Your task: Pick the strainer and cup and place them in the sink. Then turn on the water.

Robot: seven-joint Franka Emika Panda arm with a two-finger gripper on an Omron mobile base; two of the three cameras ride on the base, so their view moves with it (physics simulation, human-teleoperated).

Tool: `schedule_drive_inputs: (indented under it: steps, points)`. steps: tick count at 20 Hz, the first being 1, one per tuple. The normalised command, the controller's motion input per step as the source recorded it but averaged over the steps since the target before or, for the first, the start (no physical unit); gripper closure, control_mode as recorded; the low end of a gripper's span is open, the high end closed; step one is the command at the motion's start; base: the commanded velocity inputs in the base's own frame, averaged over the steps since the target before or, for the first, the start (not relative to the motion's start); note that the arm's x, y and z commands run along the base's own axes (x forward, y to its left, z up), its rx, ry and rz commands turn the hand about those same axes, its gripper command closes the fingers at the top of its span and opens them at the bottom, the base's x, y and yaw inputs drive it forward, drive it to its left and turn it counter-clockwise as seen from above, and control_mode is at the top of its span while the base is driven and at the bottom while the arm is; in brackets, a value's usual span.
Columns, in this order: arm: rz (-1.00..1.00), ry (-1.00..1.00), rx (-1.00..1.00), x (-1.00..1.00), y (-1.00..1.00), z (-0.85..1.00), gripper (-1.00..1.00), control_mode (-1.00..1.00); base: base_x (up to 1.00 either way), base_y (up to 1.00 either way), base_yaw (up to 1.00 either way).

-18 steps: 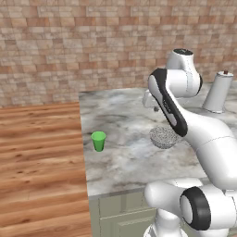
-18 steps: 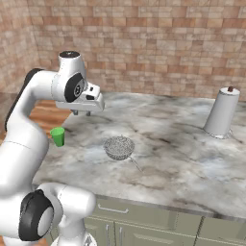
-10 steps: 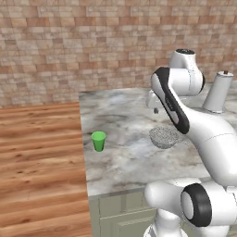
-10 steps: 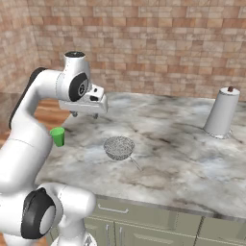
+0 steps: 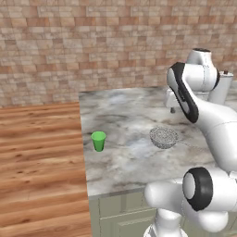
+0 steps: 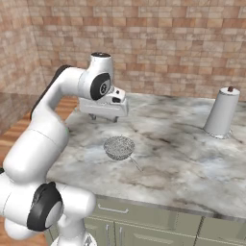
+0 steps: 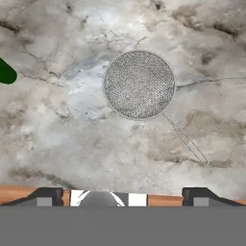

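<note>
The strainer [image 7: 139, 85], a round grey mesh bowl with a thin wire handle, lies on the marble counter [image 5: 120, 111], and the hand view looks straight down on it. My gripper [image 6: 104, 118] hovers high above the counter just short of the strainer [image 6: 119, 146], open, its fingertips [image 7: 45, 194] wide apart with nothing between them. The green cup [image 5: 98, 140] stands upright near the counter's left edge, well left of the strainer [image 5: 163, 137]; it shows as a green sliver [image 7: 6, 72] in the hand view. The sink and the water faucet are out of view.
A white paper towel roll [image 6: 221, 113] on a stand rises at the counter's far right, by the brick wall. Wooden floor [image 5: 41, 157] lies left of the counter's edge. Cabinet fronts [image 6: 144, 223] run below the front edge.
My hand has swung right, from near the cup's side to high above the counter just short of the strainer, and the jaws have spread wide. Strainer and cup have stayed put.
</note>
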Motion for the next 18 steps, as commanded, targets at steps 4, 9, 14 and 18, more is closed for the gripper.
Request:
schedule_drive_inputs:
  steps: [4,9,14,18]
  points:
    - [0.09,-0.03,0.0,0.02,-0.67,-0.12,-1.0,-1.0,0.0,0.0,0.0]
    - [0.19,0.0,0.0,-0.06,-0.54,-0.32,-1.0,-1.0,0.0,0.0,0.0]
    - [0.27,0.02,0.0,-0.08,-0.3,-0.55,-1.0,-1.0,0.0,0.0,0.0]
    - [0.31,0.11,0.0,-0.02,-0.08,-0.75,-1.0,-1.0,0.0,0.0,0.0]
